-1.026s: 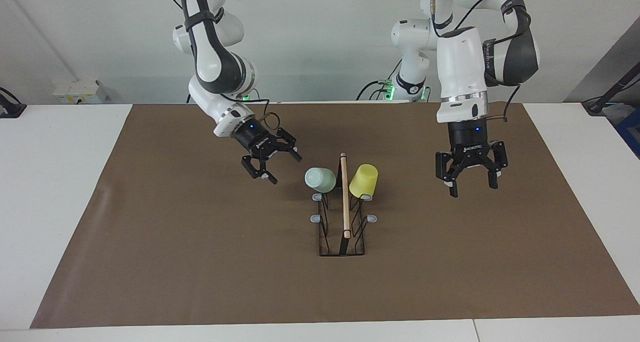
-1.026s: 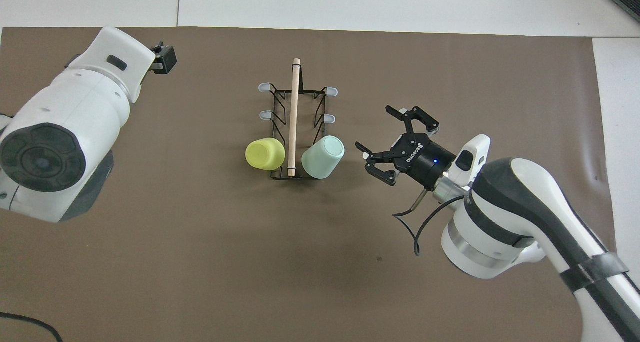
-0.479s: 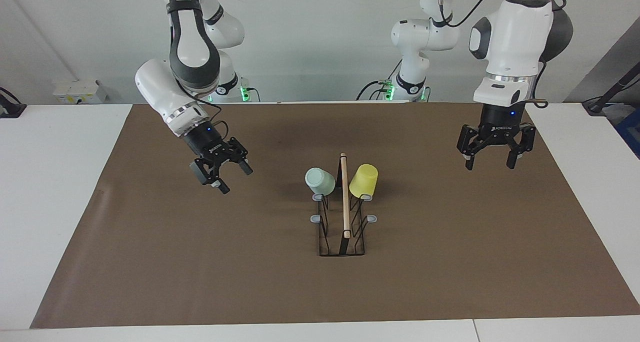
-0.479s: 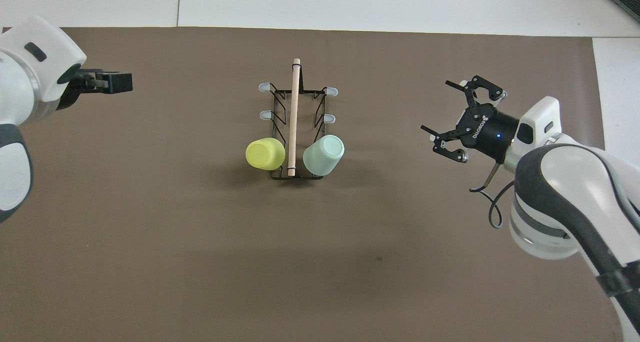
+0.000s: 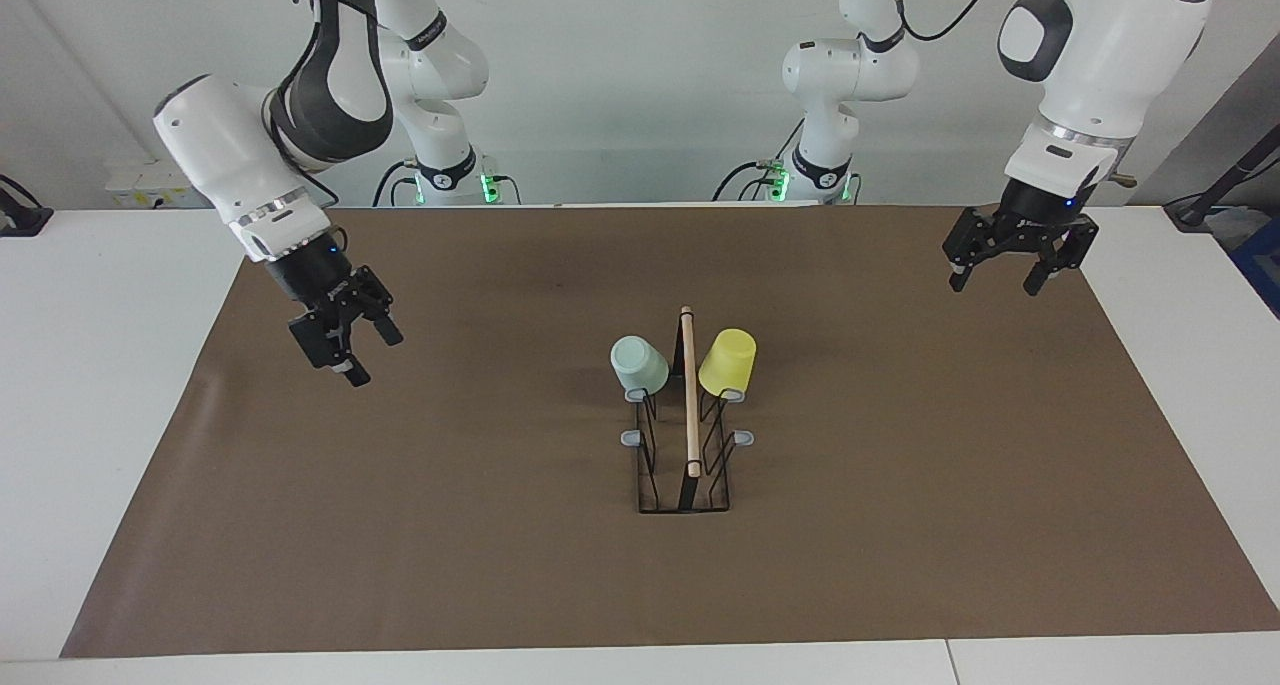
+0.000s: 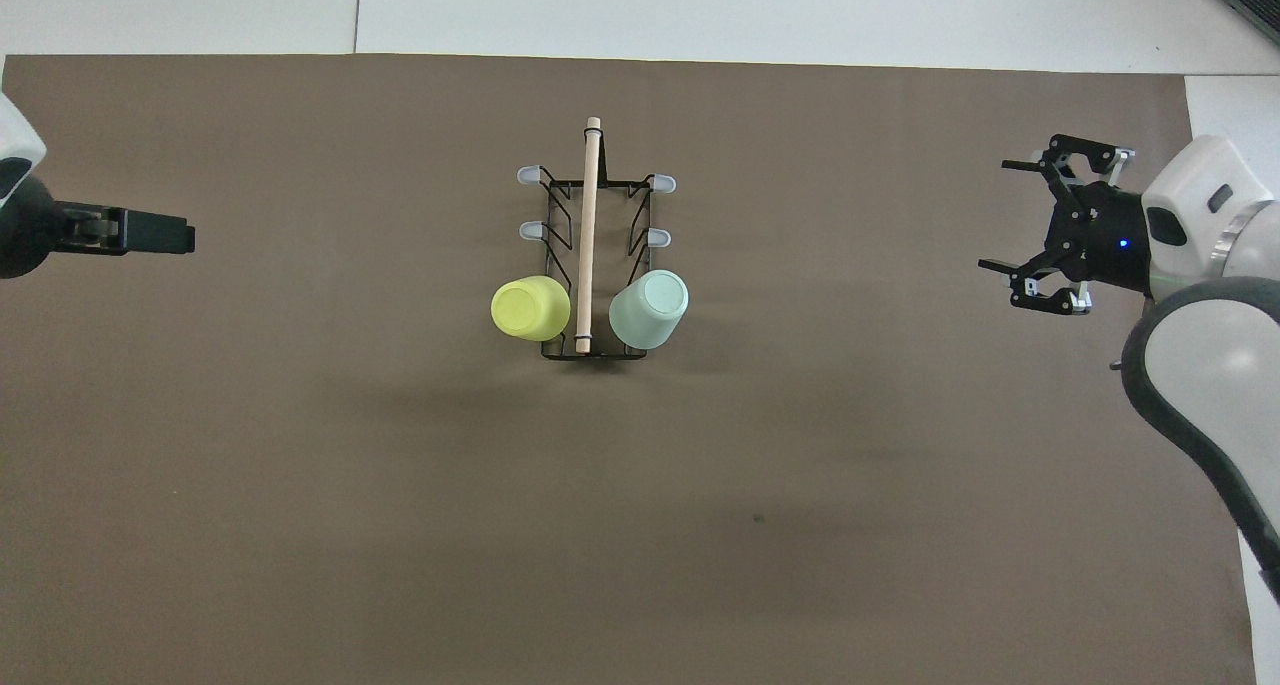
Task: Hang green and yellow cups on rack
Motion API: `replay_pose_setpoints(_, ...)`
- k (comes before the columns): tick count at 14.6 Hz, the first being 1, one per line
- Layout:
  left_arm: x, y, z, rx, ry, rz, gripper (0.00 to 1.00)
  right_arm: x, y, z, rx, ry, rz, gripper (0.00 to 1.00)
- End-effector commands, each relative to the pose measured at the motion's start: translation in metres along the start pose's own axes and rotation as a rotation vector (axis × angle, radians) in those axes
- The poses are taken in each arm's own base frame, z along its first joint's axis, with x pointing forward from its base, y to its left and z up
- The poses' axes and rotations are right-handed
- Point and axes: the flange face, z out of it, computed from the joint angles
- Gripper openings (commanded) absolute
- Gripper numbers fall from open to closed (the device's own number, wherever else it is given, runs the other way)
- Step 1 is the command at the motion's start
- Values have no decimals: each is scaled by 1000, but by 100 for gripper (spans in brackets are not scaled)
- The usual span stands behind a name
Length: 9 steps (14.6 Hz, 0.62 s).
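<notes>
The black wire rack (image 5: 689,395) with its wooden rod stands mid-table; it also shows in the overhead view (image 6: 589,215). The mint green cup (image 5: 639,365) hangs mouth-down on the peg nearest the robots on the right arm's side, also seen from overhead (image 6: 648,310). The yellow cup (image 5: 727,362) hangs likewise on the left arm's side (image 6: 530,308). My right gripper (image 5: 345,350) is open and empty, raised over the mat toward the right arm's end (image 6: 995,215). My left gripper (image 5: 993,285) is open and empty over the mat's edge at the left arm's end (image 6: 150,233).
A brown mat (image 5: 900,525) covers most of the white table (image 5: 100,415). The rack's other grey-tipped pegs (image 5: 631,437) carry nothing. A white box (image 5: 160,183) sits at the table's back corner by the right arm.
Both grippers have drawn away from the rack, each toward its own end of the table, staying open. The cups stay hung on the rack; the green one has settled slightly.
</notes>
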Motion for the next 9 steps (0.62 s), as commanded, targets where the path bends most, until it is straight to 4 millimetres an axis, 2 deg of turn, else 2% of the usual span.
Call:
replay_pose_setpoints(1, -21, -11, -13, -25, -65, 4, 100, 9, 7, -9, 48, -125, 110, 100)
replay_pose_setpoints(5, -20, -14, -30, -19, -121, 1, 100, 17, 3, -7, 25, -314, 375, 100)
replay_pose_setpoints(9, -10, -7, -41, -9, -175, 14, 100, 18, 6, -9, -42, -349, 645, 100)
